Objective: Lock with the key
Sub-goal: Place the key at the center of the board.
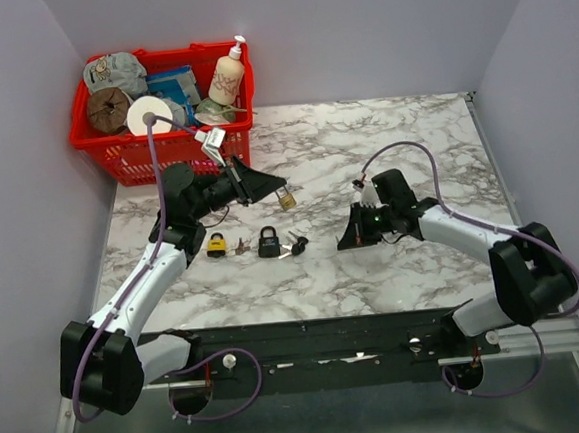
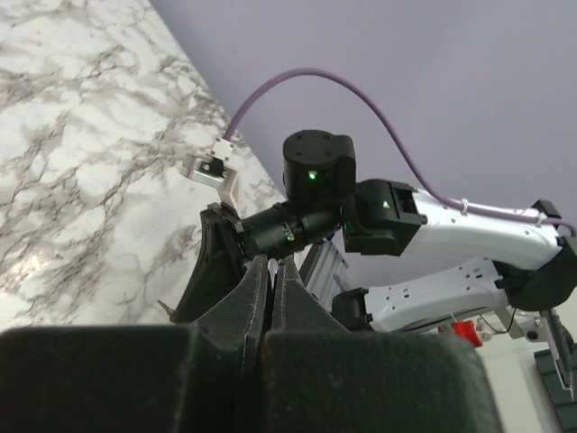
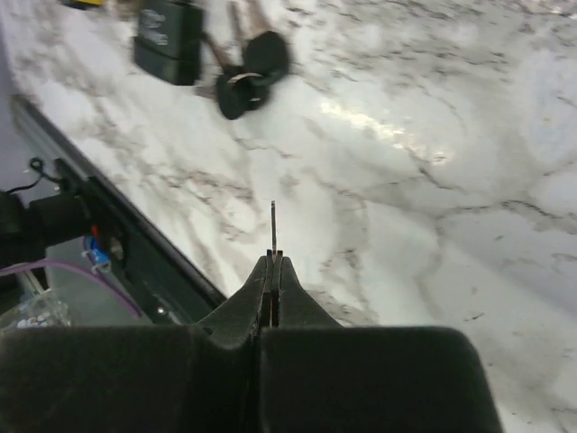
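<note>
Upper left, the red basket (image 1: 115, 160) holds a lotion bottle (image 1: 226, 78) and a white tape roll (image 1: 146, 115). At centre frame the left gripper (image 1: 275, 188) is pinched closed and the right gripper (image 1: 344, 242) clamps a thin key (image 3: 273, 225).

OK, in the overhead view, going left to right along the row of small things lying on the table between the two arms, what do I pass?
yellow padlock → small keys → black padlock → black-headed keys → right gripper, shut on a thin key. The brass padlock is left out because it hangs from the left gripper.
</note>
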